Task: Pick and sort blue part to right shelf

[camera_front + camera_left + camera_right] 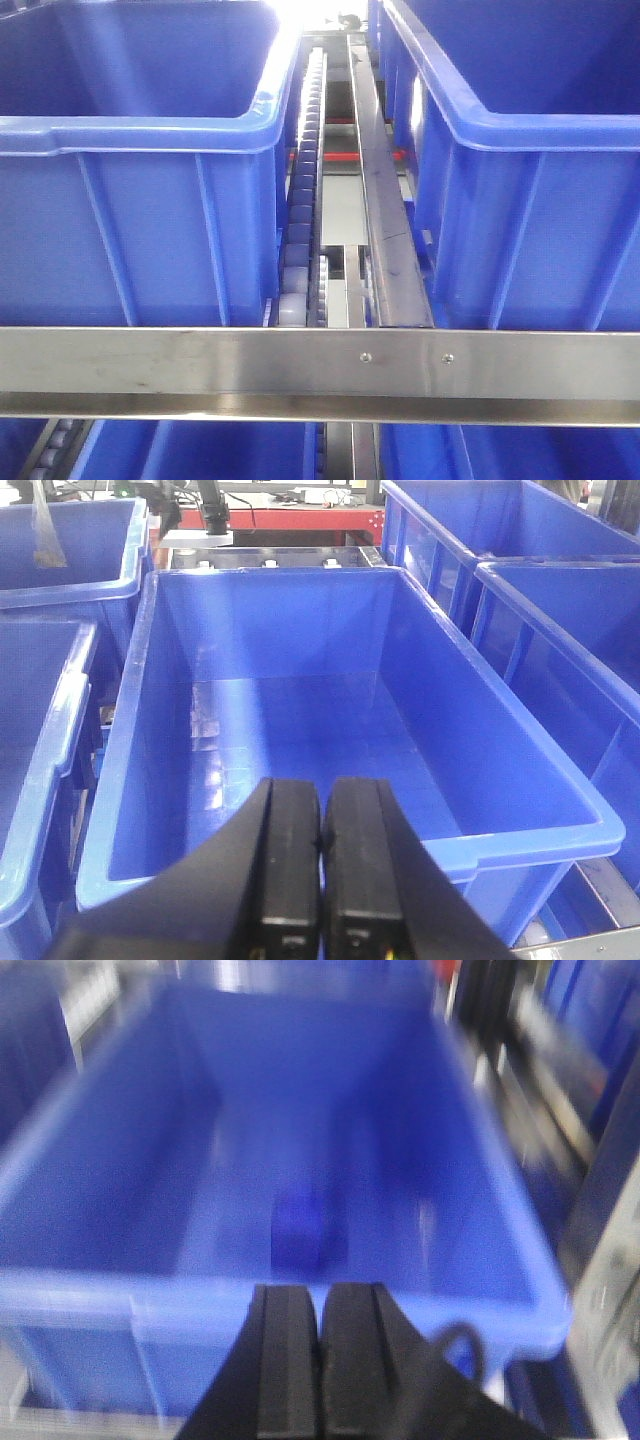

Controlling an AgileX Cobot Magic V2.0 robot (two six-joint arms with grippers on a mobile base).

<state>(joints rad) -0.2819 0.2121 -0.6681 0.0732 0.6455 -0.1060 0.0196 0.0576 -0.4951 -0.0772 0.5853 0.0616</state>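
Note:
A small dark blue part [298, 1230] lies on the floor of a blue bin [60, 1290] in the blurred right wrist view. My right gripper [320, 1292] hangs above that bin's near rim, shut with nothing between its black fingers. In the left wrist view my left gripper [320, 792] is shut too, holding nothing, over the near edge of another blue bin [130, 720] whose floor shows no part. Neither gripper appears in the front view.
Two big blue bins [130, 150] [540, 150] stand side by side on the rack, with a roller track [303, 200] and a steel rail [380, 190] between them. A steel crossbar [320, 365] runs along the front. More blue bins [560, 590] flank the left arm's bin.

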